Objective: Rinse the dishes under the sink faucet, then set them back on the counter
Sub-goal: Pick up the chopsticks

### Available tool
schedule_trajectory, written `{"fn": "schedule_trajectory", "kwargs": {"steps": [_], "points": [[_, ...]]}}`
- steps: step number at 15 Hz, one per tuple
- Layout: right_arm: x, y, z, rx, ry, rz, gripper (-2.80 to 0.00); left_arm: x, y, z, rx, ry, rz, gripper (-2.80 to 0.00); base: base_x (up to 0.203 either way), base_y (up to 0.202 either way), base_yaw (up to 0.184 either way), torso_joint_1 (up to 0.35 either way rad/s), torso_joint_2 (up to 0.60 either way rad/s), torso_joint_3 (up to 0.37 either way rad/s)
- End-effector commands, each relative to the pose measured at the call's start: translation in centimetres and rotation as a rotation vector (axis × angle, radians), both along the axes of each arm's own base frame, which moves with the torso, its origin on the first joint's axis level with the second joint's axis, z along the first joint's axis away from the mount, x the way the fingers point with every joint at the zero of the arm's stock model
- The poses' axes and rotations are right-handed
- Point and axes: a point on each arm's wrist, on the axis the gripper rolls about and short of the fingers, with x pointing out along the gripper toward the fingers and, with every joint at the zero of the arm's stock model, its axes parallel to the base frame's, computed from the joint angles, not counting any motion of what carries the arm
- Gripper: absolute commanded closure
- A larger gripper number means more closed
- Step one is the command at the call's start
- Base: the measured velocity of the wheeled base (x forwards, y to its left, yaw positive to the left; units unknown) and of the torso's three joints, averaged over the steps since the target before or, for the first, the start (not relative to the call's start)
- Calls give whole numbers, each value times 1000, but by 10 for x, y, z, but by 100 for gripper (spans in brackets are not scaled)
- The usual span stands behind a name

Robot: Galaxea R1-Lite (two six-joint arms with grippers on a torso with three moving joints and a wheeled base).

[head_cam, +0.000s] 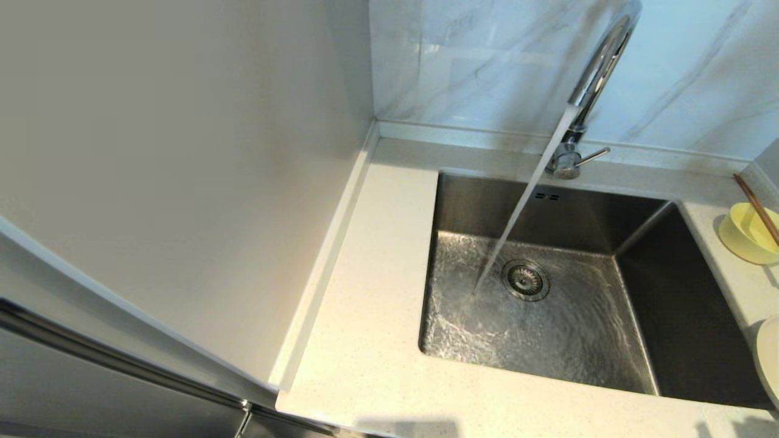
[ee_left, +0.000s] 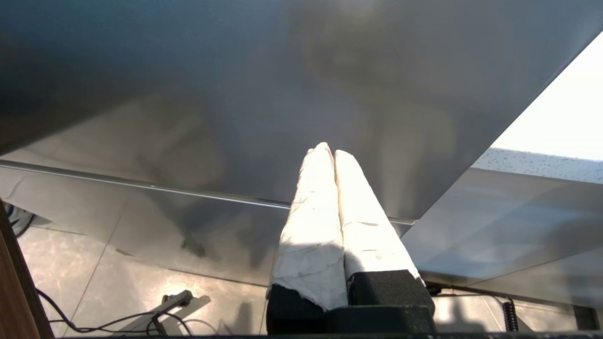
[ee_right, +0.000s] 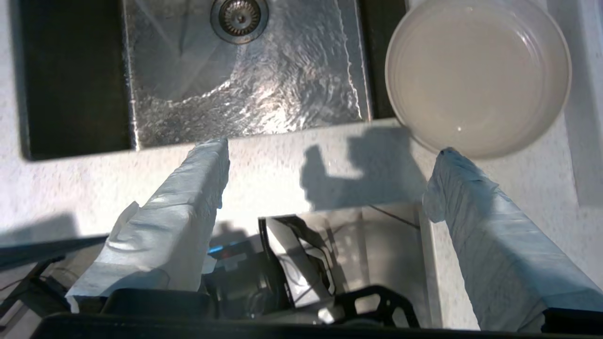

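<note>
— While the water runs from the chrome gooseneck faucet [head_cam: 599,67] into the stainless-steel sink [head_cam: 681,292], how far along would you put the job?

— Early or late, I honestly cannot say which. The basin holds no dish. The pale-yellow bowl [head_cam: 747,234] sits on the speckled counter [head_cam: 365,328] to the sink's right, with the brown chopsticks [head_cam: 756,208] resting across it. The white plate [ee_right: 478,75] lies on the same counter nearer the front, its rim overhanging the sink's edge a little.

— Are they rinsed already?

— The plate's surface looks glossy, perhaps wet, but the wrist view is too washed out to be sure. With the tap on, I would judge rinsing is not finished.

— And the arms?

— The right gripper [ee_right: 330,174] hovers over the front counter edge just short of the plate, fingers spread wide, holding nothing. The left gripper [ee_left: 330,153] hangs parked above counter level beside a steel cabinet front [ee_left: 235,94], fingers pressed together, empty.

— Any brand or lettering?

— None I can read anywhere.
</note>
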Motion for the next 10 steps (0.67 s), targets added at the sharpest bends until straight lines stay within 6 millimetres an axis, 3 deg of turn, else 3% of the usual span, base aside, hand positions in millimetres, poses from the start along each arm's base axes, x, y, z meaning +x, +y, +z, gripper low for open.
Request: {"fn": "schedule_trajectory", "kwargs": {"steps": [1,6,10], "points": [[-14,4,0,-12,-47,2,-280,0,0,0,0,0,0,0,0,0,0,-2,2,35],[17,-3,17,42,-4,74,-280,0,0,0,0,0,0,0,0,0,0,0,0,0],[76,-20,26,62,121,141,-280,0,0,0,0,0,0,0,0,0,0,0,0,0]]}}
